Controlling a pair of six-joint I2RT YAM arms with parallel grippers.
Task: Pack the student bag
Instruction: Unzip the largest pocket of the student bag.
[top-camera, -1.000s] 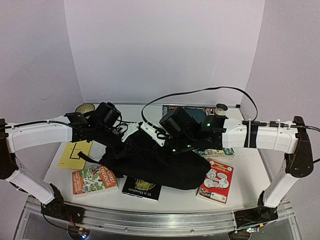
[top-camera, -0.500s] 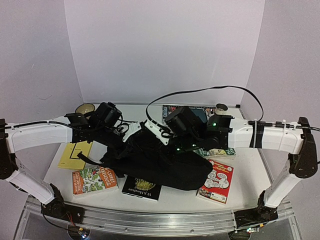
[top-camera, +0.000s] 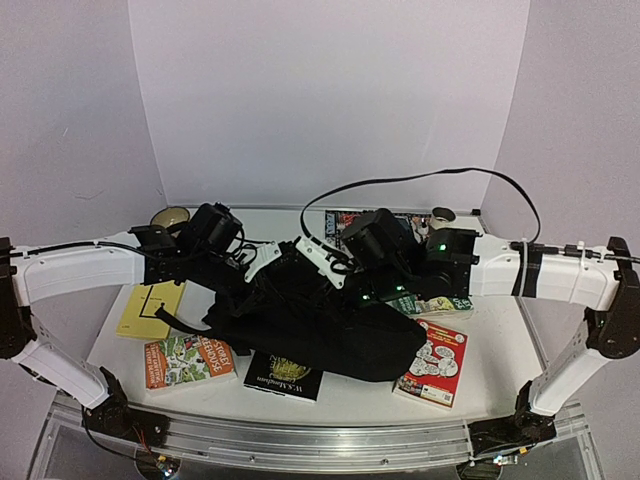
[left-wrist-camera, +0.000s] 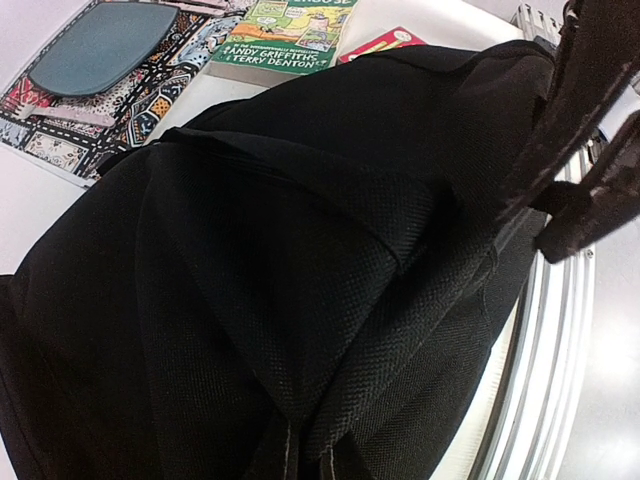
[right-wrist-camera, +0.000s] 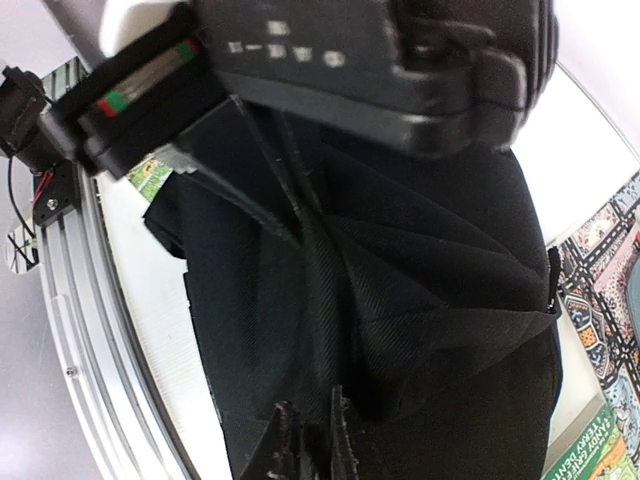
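The student bag (top-camera: 330, 335), a soft black backpack, lies slumped mid-table with its top pulled up between both arms. My left gripper (top-camera: 264, 264) is shut on a fold of the bag's fabric; in the left wrist view the cloth (left-wrist-camera: 300, 300) fills the frame and gathers into the jaws (left-wrist-camera: 308, 462). My right gripper (top-camera: 324, 264) faces it from the right, close by. Its fingertips (right-wrist-camera: 312, 440) stand almost together with a ridge of the bag's cloth (right-wrist-camera: 330, 300) pinched between them. The left arm's gripper body (right-wrist-camera: 300, 60) hangs right above.
Books ring the bag: yellow (top-camera: 152, 308), a colourful one (top-camera: 188, 360), black (top-camera: 284, 378), red (top-camera: 432, 362), green (top-camera: 437, 304) and a patterned one (top-camera: 345, 222) behind. A bowl (top-camera: 170, 216) and a cup (top-camera: 442, 215) stand at the back. The metal rail (left-wrist-camera: 545, 330) runs along the near edge.
My right arm has drawn back to the right, and its jaws closed and eased slightly on the cloth. The bag's top has stretched with it. The left arm has held still.
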